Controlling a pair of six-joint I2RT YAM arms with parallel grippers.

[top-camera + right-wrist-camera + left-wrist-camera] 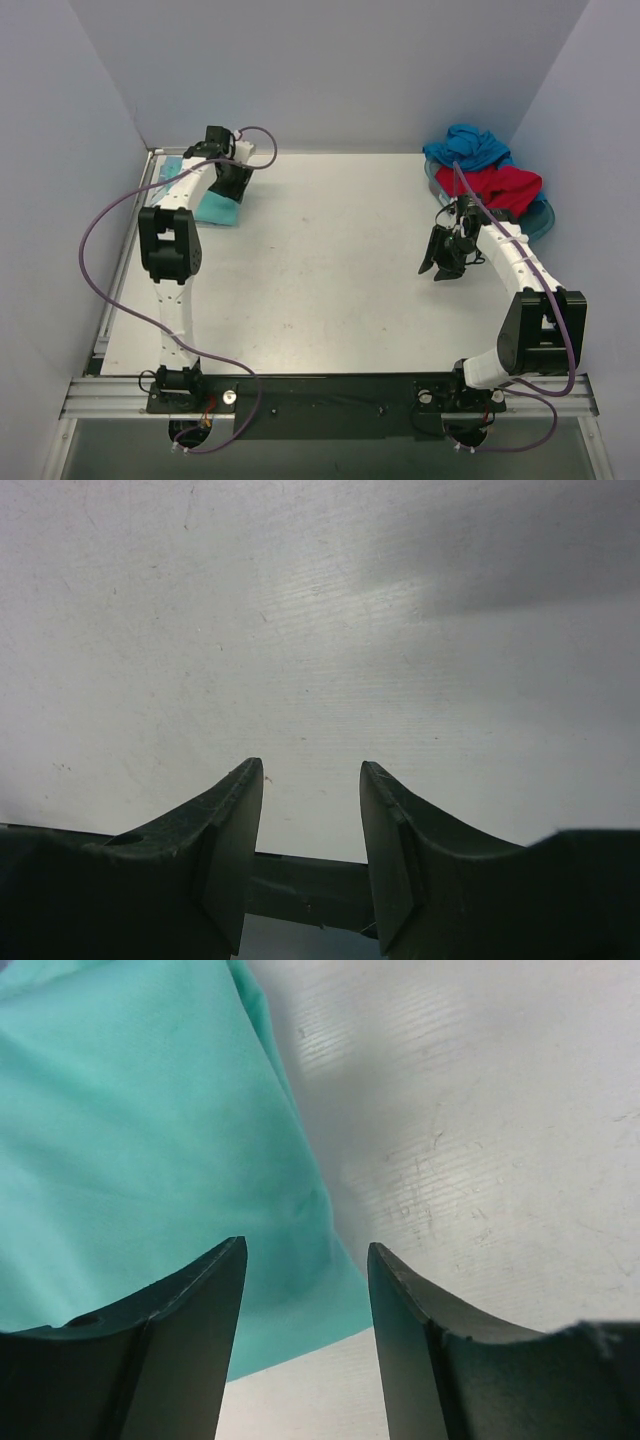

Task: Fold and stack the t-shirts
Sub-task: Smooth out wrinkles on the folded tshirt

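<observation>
A folded mint-green t-shirt (212,207) lies at the far left of the table, partly under my left arm. In the left wrist view the mint-green t-shirt (140,1150) fills the left side. My left gripper (232,180) is open and empty just above the shirt's right edge (305,1260). A bright blue t-shirt (468,146) and a red t-shirt (493,187) lie crumpled in a pile at the far right. My right gripper (445,255) is open and empty over bare table (310,770), in front of that pile. The blue-teal lettered shirt is not visible.
A translucent blue tray (541,220) sits under the shirt pile at the far right. Grey walls enclose the table (330,270) on three sides. Purple cables loop from both arms. A metal rail (330,395) runs along the near edge.
</observation>
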